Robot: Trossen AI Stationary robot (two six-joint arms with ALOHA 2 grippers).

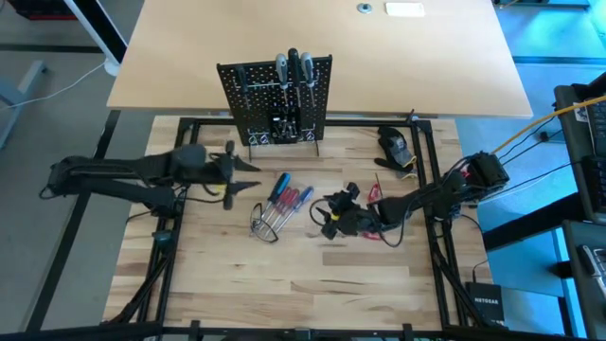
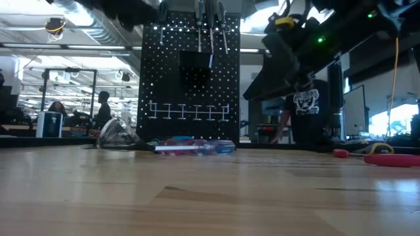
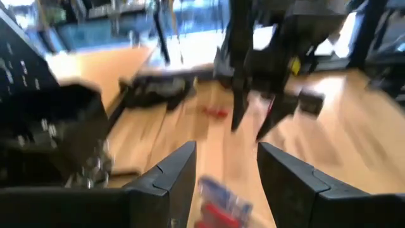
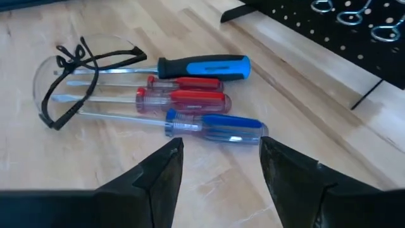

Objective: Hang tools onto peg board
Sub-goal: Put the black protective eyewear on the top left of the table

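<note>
Right gripper [image 4: 218, 168] empty, jaws apart, just beside screwdrivers [image 4: 196, 95] at its 9 o'clock; left gripper [image 3: 224, 174] released, empty; peg board [image 1: 276, 99] at 12.

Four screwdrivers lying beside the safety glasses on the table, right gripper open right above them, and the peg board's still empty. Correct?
Not quite: the peg board is not empty. The high view shows several tools already hanging on it. Four screwdrivers lie beside the safety glasses, but the right gripper is open just beside them, not above them.
</note>
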